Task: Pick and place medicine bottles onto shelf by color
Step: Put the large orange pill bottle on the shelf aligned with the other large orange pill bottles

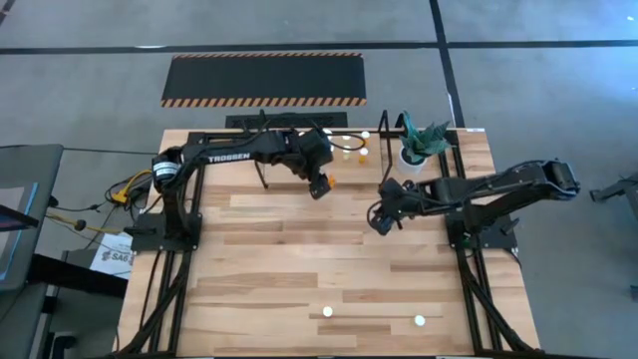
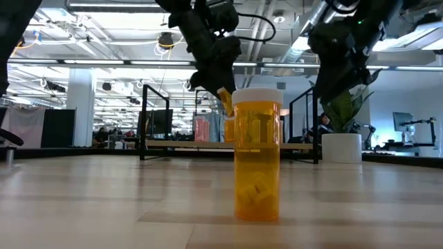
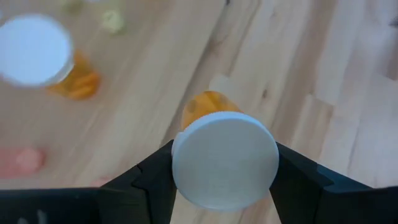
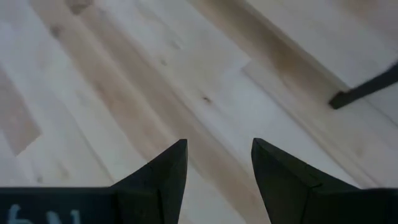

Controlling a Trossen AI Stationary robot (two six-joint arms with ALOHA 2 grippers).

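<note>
My left gripper (image 1: pixel 321 185) hangs over the table's far middle, just in front of the shelf (image 1: pixel 379 145), shut on an orange medicine bottle (image 3: pixel 208 106) with a white cap. Several white-capped bottles (image 1: pixel 362 153) stand on the shelf board. Two more bottles (image 1: pixel 327 311) (image 1: pixel 420 321) stand upright on the table near its front edge; one of them fills the low view (image 2: pixel 257 155). My right gripper (image 4: pixel 219 155) is open over bare wood right of the middle (image 1: pixel 381 221), with nothing between its fingers. My left gripper pinches the bottle by the rim of its white cap (image 3: pixel 186 162), one finger on each side. The fingers slant down from the table's left. The bottle is lifted clear of the table and hangs tilted below the fingers (image 2: pixel 225 102), its body pointing downward.
A white pot with a green plant (image 1: pixel 414 150) stands at the shelf's right end, close to my right arm. Black frame rails (image 1: pixel 469 269) run along both table sides. A black mat with striped edges (image 1: pixel 264 78) lies on the floor beyond. The table's middle is bare wood.
</note>
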